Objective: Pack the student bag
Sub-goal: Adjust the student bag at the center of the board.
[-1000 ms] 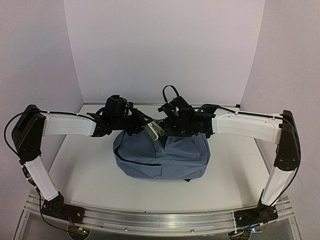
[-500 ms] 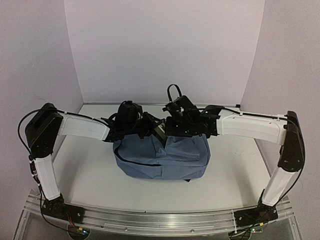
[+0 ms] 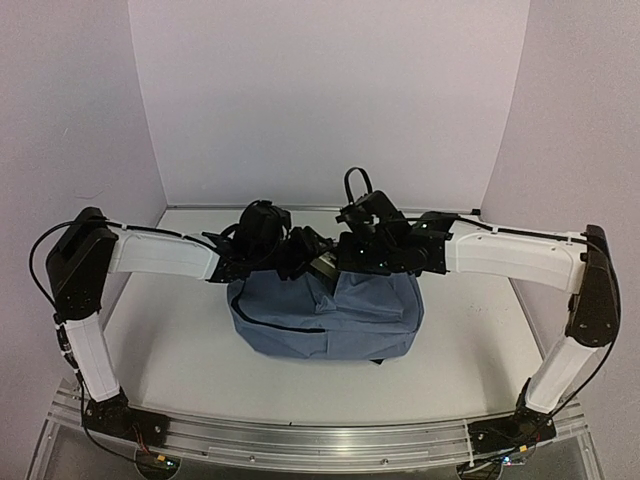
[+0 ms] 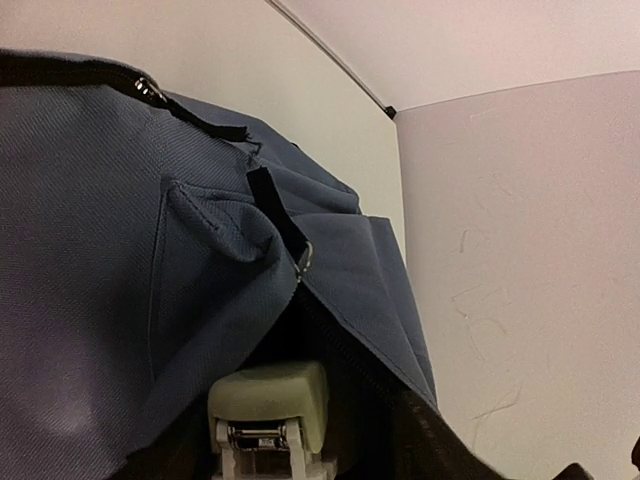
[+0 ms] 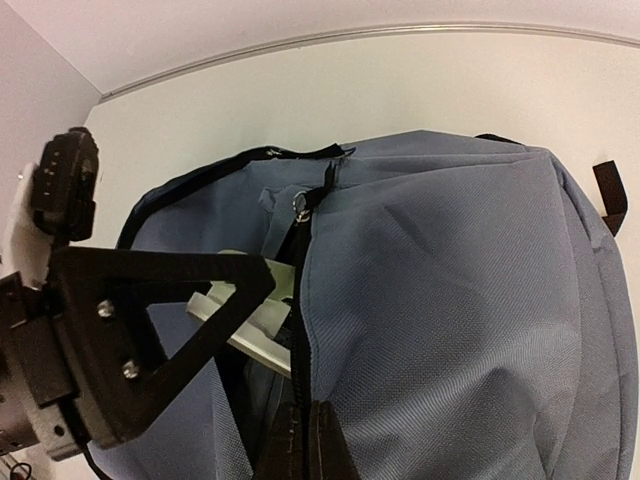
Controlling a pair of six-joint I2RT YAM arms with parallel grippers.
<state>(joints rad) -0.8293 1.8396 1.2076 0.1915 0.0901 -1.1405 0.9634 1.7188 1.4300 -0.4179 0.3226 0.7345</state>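
the step in hand looks like loading an item through the bag's top opening. the student bag [image 3: 330,320] lies on the counter [image 3: 170,340] directly beneath both pincers, its open mouth at their tips. the right pincer [image 5: 303,440] is pressed together on the black zip edge of that mouth, pinching it and lifting it so the gap stands open. the left pincer [image 3: 308,258] is at the mouth just across from the right one. right ahead of it a pale green item [image 4: 268,395] with a metal part, possibly a stapler, sits partly inside the dark gap under the raised flap. whether the left pincer's jaws grip that item or stand clear of it i cannot tell, since its fingers barely show in its own camera.

as i judge it, the next move calls for the item to go fully down into the bag. the left pincer must then come out without snagging the zip pull [image 5: 299,201] beside it, while the right pincer holds the flap up.

the counter is plain white and matte. pale walls [image 3: 330,100] close it in behind and to both sides of the pincers, and an aluminium rail [image 3: 320,440] on the near side carries the arm bases.
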